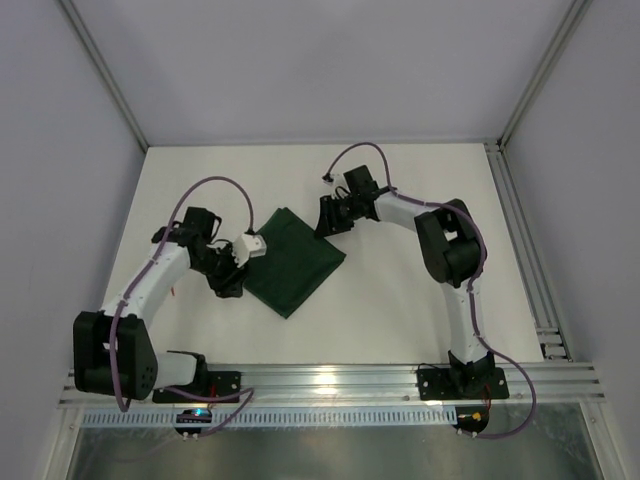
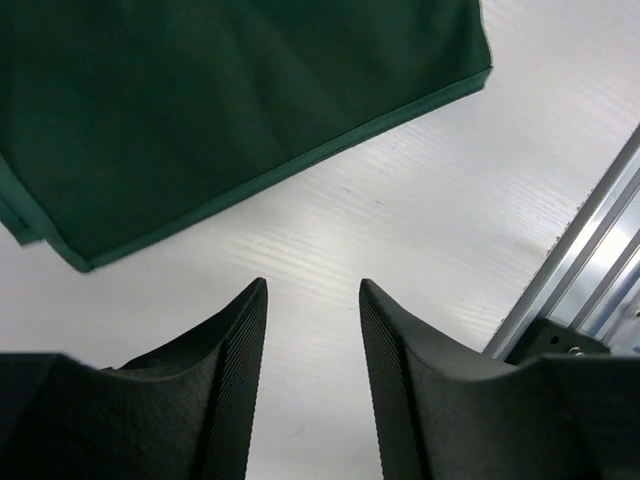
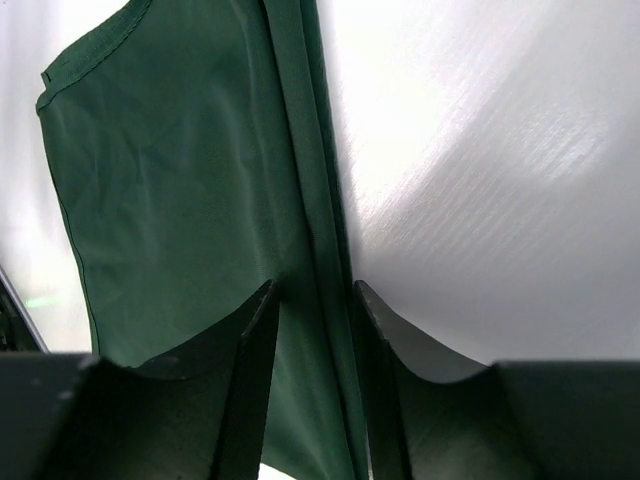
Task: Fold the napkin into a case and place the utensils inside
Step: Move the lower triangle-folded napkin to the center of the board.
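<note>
Your napkin (image 1: 295,262) lies folded near the middle of the surface (image 1: 410,290) — soft, limp and light. The left gripper (image 2: 312,292) is parted and empty, just short of one hem. The right gripper (image 3: 312,290) is parted astride the folded edge — pinch all layers there.

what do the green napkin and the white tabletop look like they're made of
The napkin looks like thin woven cloth, dark green and mostly matte with a faint sheen. Its soft creases and stitched hem suggest fabric. The tabletop is white, hard and semi-gloss. Fine parallel grain lines and soft reflections suggest laminate or painted board, though I can't tell which.
</note>
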Controlling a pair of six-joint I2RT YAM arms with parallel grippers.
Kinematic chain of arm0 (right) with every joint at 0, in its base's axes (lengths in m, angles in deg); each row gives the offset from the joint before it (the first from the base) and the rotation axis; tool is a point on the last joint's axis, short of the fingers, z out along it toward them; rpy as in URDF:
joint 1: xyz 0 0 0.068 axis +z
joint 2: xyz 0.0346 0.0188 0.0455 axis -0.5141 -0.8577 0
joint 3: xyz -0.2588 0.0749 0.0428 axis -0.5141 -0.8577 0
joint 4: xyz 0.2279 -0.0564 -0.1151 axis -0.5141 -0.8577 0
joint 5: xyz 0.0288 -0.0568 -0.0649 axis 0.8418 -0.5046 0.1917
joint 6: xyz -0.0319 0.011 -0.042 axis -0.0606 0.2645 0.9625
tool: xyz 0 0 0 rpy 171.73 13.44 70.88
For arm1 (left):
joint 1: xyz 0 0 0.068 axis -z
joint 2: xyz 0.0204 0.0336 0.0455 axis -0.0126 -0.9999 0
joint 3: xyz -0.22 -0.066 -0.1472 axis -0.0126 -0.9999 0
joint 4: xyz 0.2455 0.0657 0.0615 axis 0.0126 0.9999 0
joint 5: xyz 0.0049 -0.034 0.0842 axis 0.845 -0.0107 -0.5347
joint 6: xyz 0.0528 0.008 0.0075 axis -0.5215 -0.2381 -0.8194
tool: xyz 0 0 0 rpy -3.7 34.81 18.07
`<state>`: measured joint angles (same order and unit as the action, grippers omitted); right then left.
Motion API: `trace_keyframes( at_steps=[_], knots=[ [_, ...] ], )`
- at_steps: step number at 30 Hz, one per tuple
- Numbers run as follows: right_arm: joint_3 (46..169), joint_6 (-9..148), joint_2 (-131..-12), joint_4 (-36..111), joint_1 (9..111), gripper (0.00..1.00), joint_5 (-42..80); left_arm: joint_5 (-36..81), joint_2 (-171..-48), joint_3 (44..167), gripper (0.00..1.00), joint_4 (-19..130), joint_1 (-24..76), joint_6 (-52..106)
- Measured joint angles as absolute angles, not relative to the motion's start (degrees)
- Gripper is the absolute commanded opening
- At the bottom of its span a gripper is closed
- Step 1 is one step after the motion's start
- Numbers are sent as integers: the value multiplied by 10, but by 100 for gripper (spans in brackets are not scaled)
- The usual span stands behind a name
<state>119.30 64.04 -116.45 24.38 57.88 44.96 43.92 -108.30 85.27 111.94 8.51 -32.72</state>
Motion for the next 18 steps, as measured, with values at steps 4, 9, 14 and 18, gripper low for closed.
trace_keyframes(
  at_steps=[4, 9, 14, 18],
  knots=[
    [1193, 632, -1168, 248, 586, 35, 451, 428, -1121, 853, 41, 1103, 38, -270],
    [1186, 615, -1172, 265, 597, 19, 451, 390, -1179, 853, 41, 1067, 8, -217],
    [1167, 588, -1171, 292, 601, 8, 450, 369, -1203, 853, 42, 1036, 6, -188],
    [1129, 561, -1155, 329, 600, 4, 442, 366, -1203, 859, 43, 1029, 6, -175]
  ],
)
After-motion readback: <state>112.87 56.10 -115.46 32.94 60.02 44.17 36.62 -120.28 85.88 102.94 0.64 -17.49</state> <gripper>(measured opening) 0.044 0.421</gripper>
